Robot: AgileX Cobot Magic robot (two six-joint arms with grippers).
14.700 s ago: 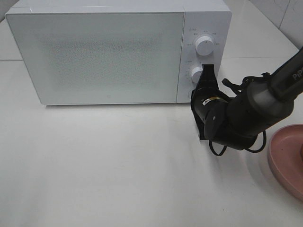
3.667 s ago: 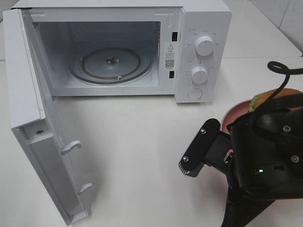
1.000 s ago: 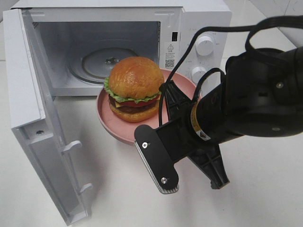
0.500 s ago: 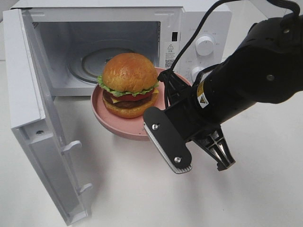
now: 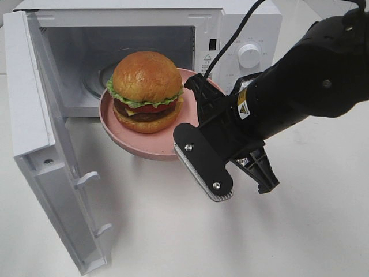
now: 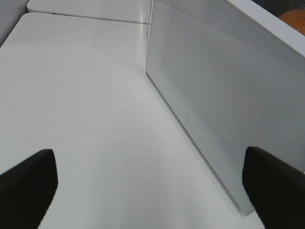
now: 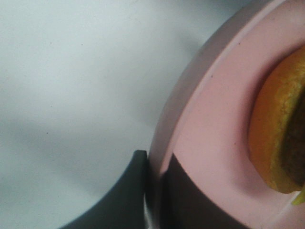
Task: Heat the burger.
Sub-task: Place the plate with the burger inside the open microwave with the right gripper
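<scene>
One pink plate point(image 5: 144, 151) pinched at its rim by right jaws, burger point(image 5: 147, 89) on it, left jaws wide apart, empty

over the last second the right gripper point(image 5: 195, 95) has carried the plate point(image 5: 135, 147) and burger point(image 5: 147, 81) further left, up to the microwave point(image 5: 253, 23) mouth.

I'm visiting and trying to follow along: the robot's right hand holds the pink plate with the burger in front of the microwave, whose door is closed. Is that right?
Not quite: the door is open, swung out to the left, as the exterior high view shows. The rest holds: the right hand grips the pink plate with the burger before the microwave.
</scene>
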